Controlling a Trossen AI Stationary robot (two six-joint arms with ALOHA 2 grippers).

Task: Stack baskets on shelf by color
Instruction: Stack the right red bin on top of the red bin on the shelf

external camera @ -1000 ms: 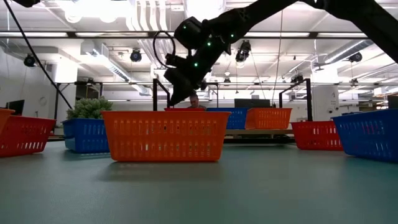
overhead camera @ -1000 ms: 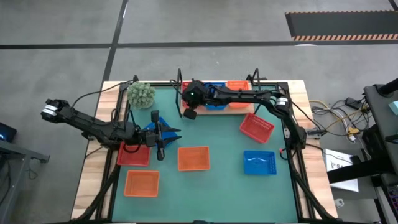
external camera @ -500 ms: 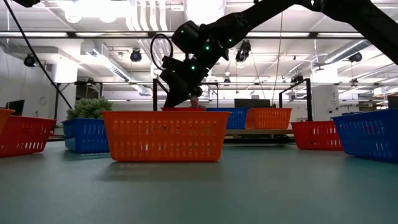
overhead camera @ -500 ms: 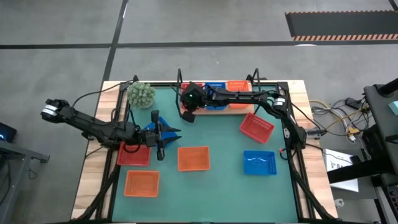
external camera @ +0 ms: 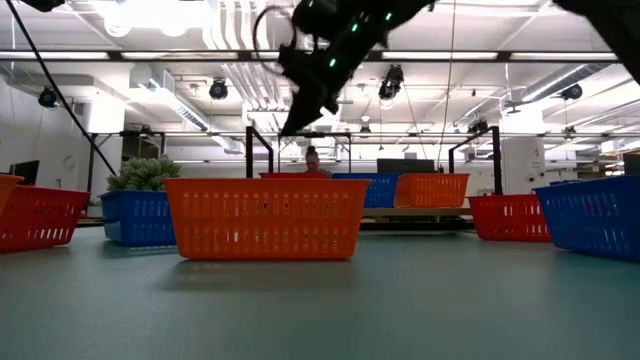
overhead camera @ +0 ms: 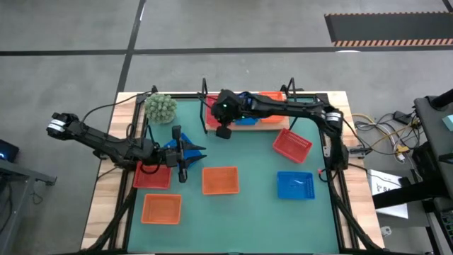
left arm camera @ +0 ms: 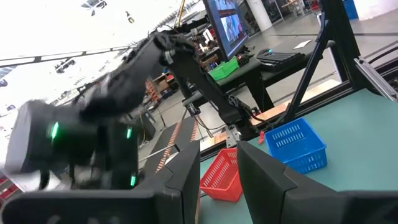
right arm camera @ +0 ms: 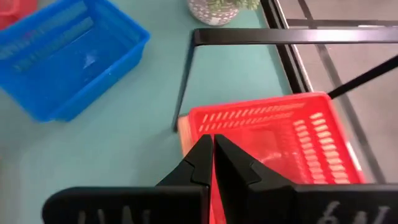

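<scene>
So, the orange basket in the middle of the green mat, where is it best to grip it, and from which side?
Grip one long rim wall of the orange basket, coming straight down from above, one finger inside and one outside. It sits upright and empty with thin mesh walls, and nothing touches it. The left gripper is probably the nearer one.

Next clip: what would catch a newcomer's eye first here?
Bright baskets scattered over the green mat, with the orange basket filling the low view's foreground. The right end effector hangs above the shelf at the table's far edge, its fingers shut over the red basket there. The left end effector waits by a blue basket.
</scene>
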